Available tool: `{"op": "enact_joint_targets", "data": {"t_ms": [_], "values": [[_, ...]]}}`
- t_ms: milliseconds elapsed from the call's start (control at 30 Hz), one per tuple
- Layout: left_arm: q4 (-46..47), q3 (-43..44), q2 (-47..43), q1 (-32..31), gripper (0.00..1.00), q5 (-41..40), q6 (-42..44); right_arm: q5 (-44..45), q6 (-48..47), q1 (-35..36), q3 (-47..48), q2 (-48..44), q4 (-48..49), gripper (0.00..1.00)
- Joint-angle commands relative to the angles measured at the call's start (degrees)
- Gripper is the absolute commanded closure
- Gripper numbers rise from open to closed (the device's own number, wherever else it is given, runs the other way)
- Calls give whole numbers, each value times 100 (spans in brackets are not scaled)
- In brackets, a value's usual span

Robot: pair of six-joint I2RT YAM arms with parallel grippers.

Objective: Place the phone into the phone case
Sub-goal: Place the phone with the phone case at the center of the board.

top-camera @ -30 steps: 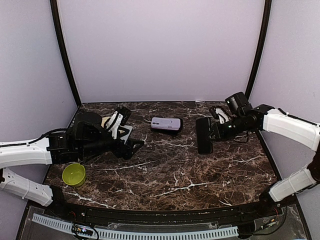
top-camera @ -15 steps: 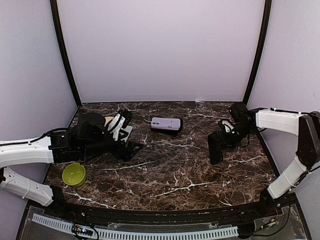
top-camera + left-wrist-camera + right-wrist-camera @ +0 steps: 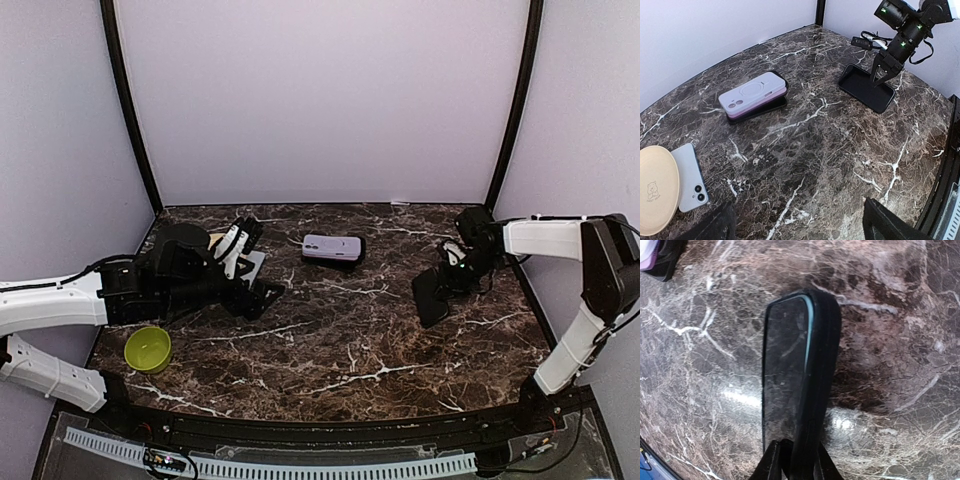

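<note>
A black phone case (image 3: 430, 295) leans on the marble at the right, its open face showing in the right wrist view (image 3: 790, 365). My right gripper (image 3: 452, 268) is shut on the near end of its side wall, one finger on each side (image 3: 797, 455). A white phone (image 3: 690, 175) lies back-up at the left, partly under a tan disc (image 3: 655, 187). A lilac phone-shaped item (image 3: 752, 92) with a ring mark lies on a black slab mid-table. My left gripper (image 3: 800, 230) hovers open over bare marble, nothing between its fingers.
A green bowl (image 3: 147, 348) stands near the left front edge. Black frame posts and lilac walls close in the back and sides. The right arm's cable (image 3: 867, 40) trails by the front right corner.
My right gripper has carried the black case rightward and lowered it from hanging above the table until it leans on the marble. The left arm has barely shifted.
</note>
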Motion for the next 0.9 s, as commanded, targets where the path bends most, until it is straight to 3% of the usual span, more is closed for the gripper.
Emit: {"op": "enact_joint_targets", "data": {"t_ms": [0, 333, 400, 567, 600, 633, 667, 867], "values": [[-191, 151, -109, 44, 10, -47, -14, 846, -63, -20, -263, 362, -81, 77], [-226, 137, -150, 105, 10, -28, -35, 1259, 20, -19, -433, 363, -13, 67], [-237, 131, -166, 113, 10, -36, -34, 1483, 57, -21, -429, 347, -65, 55], [-236, 112, -202, 138, 10, -13, -58, 1865, 103, 9, -402, 207, -140, 38], [-234, 105, -207, 148, 10, 8, -59, 1926, 100, 38, -382, 172, -152, 25], [-228, 103, -212, 147, 10, 13, -67, 1998, 107, 101, -356, 126, -154, 6], [-225, 98, -210, 157, 10, 17, -68, 2050, 120, 180, -341, 73, -153, 2], [-200, 101, -156, 179, 10, 80, -98, 2082, 323, 623, -118, -24, -42, 1]]}}
